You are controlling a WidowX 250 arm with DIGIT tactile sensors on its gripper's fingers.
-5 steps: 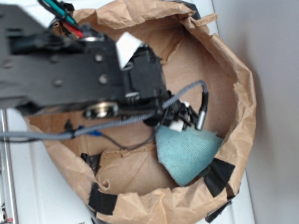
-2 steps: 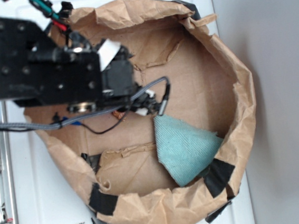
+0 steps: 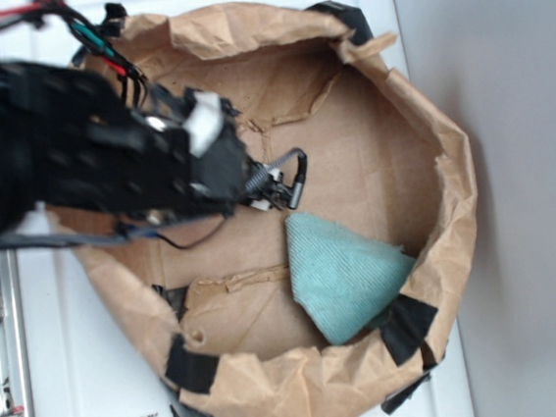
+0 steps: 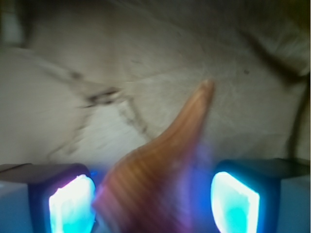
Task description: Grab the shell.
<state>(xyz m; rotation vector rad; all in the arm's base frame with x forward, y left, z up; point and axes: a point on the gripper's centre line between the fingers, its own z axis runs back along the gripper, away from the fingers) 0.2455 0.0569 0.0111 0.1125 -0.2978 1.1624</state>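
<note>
Orange-brown shell (image 4: 155,179) with fine ribbed stripes, blurred. Pads (image 4: 70,204) glow cyan-white. Crumpled brown paper bag (image 3: 447,222) patched with black tape (image 3: 406,326); teal cloth (image 3: 344,276), faintly woven; black arm (image 3: 86,158); white worktop (image 3: 108,383).

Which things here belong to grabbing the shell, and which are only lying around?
Belongs to the job:
- shell, between the glowing pads
- end effector

Just lying about:
- teal cloth
- brown paper bag holding everything
- black tape on the bag's rim

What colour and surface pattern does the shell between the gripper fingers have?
Orange-brown with fine ribbed lines, tapering to a point; the small spiral shell shows best in the wrist view.
</note>
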